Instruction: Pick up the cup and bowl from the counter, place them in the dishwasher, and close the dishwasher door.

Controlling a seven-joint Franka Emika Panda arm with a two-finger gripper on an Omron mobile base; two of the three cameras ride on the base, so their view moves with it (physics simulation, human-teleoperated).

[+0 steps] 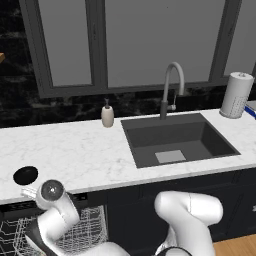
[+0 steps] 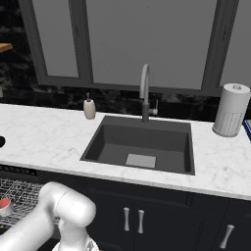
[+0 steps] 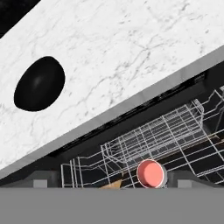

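Observation:
The black bowl (image 1: 25,175) (image 3: 39,83) sits on the white marble counter (image 1: 75,150) (image 3: 131,52) near its front edge, just above the dishwasher (image 1: 85,230) (image 2: 19,193). The dishwasher stands open with its white wire rack (image 3: 157,135) showing. The cup (image 3: 151,173) (image 2: 4,205) rests upright in that rack, red inside facing up. My gripper (image 3: 111,181) hangs open above the rack, its fingertips (image 3: 41,181) wide apart on either side of the cup and not touching it. The bowl lies up and to the left of the gripper in the hand view. The dishwasher door is out of view.
A dark sink (image 1: 175,142) with a curved faucet (image 1: 172,85) is set in the counter to the right. A beige soap dispenser (image 1: 107,116) stands by the back wall, and a paper towel roll (image 1: 236,95) at the far right. Dark cabinets (image 2: 147,215) run under the counter.

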